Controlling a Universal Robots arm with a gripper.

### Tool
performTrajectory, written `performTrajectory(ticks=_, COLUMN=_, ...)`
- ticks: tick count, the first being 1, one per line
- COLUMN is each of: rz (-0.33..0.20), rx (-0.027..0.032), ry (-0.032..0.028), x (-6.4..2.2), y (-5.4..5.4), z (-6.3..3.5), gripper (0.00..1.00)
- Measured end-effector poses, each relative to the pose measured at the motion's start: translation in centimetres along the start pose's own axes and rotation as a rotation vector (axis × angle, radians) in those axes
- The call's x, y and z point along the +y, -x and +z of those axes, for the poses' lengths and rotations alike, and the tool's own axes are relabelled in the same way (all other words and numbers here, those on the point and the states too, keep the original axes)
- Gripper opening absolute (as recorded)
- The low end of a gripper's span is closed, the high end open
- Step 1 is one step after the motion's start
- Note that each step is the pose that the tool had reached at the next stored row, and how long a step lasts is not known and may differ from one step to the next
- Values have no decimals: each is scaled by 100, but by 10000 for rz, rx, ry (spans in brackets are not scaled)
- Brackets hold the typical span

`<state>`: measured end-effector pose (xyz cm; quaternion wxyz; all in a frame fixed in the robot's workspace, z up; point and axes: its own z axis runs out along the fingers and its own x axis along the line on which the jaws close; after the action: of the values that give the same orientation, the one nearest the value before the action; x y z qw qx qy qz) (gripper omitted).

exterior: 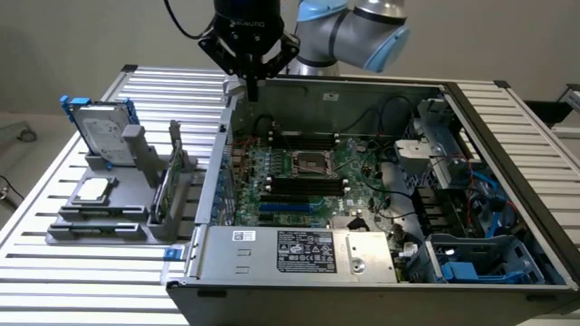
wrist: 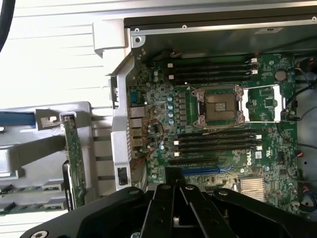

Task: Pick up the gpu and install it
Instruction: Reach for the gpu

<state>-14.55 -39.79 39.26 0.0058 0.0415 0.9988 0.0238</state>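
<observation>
Above the rear wall of the case [exterior: 363, 304] in the exterior view, our gripper [exterior: 252, 89] hangs straight down, fingers pressed together on nothing, while the gpu [exterior: 168, 178] stands on edge in the grey holder [exterior: 100, 227] beside the case. In the wrist view the gripper [wrist: 174, 174] points at the motherboard [wrist: 270, 148], the gpu [wrist: 74, 153] off to one side; we judge a clean pickup needs jaws spread and squared over the card's top edge.

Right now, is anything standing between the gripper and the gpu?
The case's side wall does. The gripper hangs shut above the open computer case, near its side wall. The gpu stands on edge in the gray holder just outside that wall. That wall also stands between the gpu and the motherboard.
</observation>
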Motion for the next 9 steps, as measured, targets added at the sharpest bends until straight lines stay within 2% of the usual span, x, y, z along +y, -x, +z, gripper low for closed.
performTrajectory(ticks=9, rz=8, rx=162, ry=5, x=-21, y=-402, z=-5, gripper=11)
